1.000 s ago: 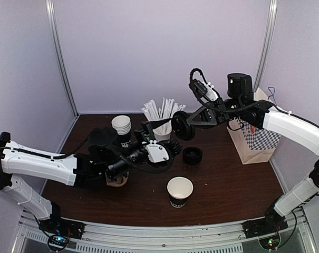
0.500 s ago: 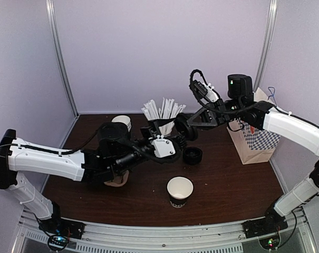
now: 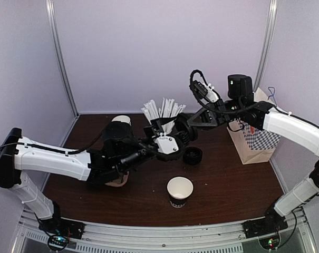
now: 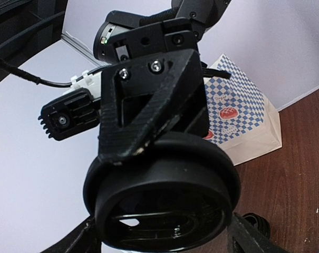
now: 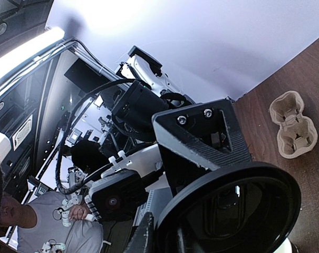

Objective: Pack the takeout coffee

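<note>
The takeout coffee cup (image 3: 180, 191), black with white lettering, stands lidless on the table near the front. Its black plastic lid (image 3: 186, 132) hangs in the air above the table's middle, with my right gripper (image 3: 190, 126) shut on its rim. My left gripper (image 3: 180, 137) is open, one finger on each side of that lid. In the left wrist view the lid (image 4: 164, 200) fills the lower frame between my fingertips (image 4: 88, 240). In the right wrist view the lid (image 5: 233, 211) sits low, with the left gripper's finger against its rim.
A stack of black lids (image 3: 192, 155) lies just below the grippers. A white cup of straws (image 3: 162, 118) and stacked cups (image 3: 122, 121) stand behind them. A chequered paper bag (image 3: 251, 142) stands at the right. A pulp cup carrier (image 3: 117, 181) lies under the left arm.
My left arm has reached to the right and brought its open gripper up around the lid. The right gripper has stayed nearly still, holding the lid.
</note>
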Controlling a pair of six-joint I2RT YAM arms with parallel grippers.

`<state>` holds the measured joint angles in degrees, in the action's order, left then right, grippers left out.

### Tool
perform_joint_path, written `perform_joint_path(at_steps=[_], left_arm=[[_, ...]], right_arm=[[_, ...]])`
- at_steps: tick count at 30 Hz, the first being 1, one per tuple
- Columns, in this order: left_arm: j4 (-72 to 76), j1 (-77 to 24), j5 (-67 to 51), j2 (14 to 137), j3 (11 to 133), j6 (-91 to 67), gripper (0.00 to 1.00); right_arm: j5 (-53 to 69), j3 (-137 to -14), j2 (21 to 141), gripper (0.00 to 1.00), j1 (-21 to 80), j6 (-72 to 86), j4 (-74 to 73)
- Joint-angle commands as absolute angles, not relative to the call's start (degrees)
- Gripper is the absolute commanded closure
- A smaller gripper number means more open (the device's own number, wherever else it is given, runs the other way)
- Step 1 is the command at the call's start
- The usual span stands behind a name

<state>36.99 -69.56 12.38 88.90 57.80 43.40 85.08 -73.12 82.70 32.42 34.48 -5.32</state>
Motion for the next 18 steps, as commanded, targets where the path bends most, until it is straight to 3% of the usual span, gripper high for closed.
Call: perform_joint_path(at_steps=[1, 18], left_arm=[[43.38, -69.14, 14.76, 91.09, 59.48, 42.52, 0.19], [43.86, -69.16, 14.36, 90.68, 58.79, 39.96, 0.27]], right_arm=[[86.0, -72.52, 81.57, 0.85, 32.21, 34.19, -3.5], [86.23, -72.67, 82.89, 0.83, 32.16, 33.96, -3.16]])
